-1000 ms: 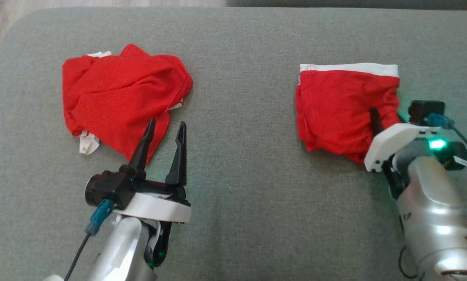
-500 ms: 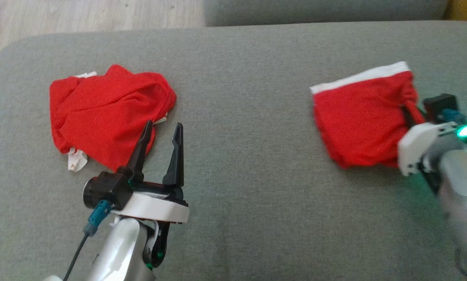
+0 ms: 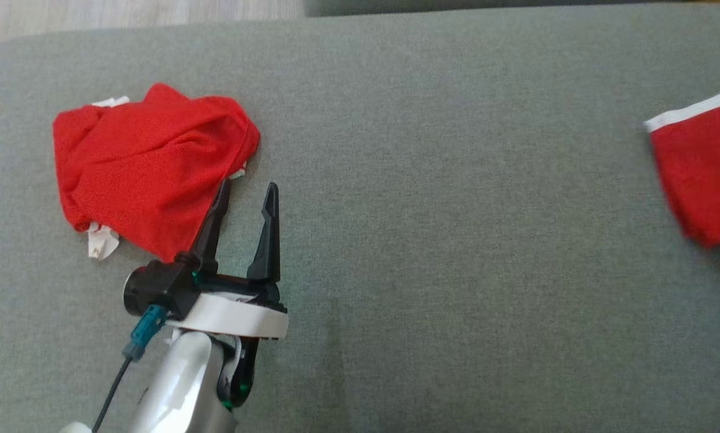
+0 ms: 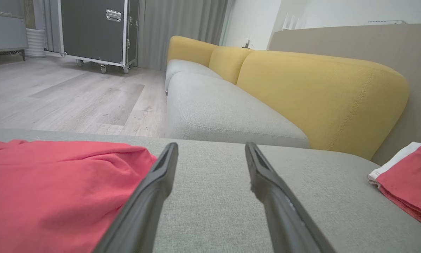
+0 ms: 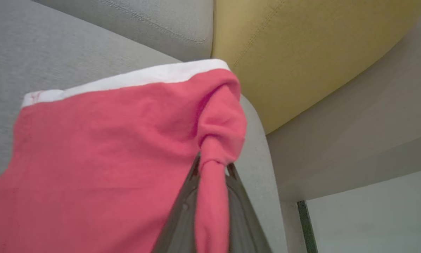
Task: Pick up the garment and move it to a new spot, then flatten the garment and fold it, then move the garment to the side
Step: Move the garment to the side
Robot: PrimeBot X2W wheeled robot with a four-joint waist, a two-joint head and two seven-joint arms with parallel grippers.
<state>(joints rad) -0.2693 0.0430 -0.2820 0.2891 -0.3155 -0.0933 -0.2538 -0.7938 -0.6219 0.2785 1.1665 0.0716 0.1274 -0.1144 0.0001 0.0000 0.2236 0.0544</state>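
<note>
The folded red garment (image 3: 702, 174) with a white waistband lies at the far right edge of the grey cushion (image 3: 444, 180). In the right wrist view my right gripper (image 5: 212, 163) is shut on a bunched red edge of this garment (image 5: 108, 147), which trails away from the fingers. The left wrist view shows the same garment (image 4: 407, 182) at far right. My left gripper (image 3: 246, 191) stands open over the cushion, its fingers empty, just right of a second, crumpled red garment (image 3: 149, 162). That crumpled garment (image 4: 55, 186) lies beside my left gripper (image 4: 210, 147) in the left wrist view.
A yellow sofa back (image 4: 319, 91) and another grey seat (image 4: 214, 109) stand behind the cushion. Wooden floor (image 4: 73, 95) and a wheeled black case (image 4: 94, 30) are farther off. Bare grey cushion stretches between the two garments.
My right gripper has shut on the folded garment's edge and dragged it to the right, away from the crumpled one. The head camera has shifted too. The left gripper has stayed open in place.
</note>
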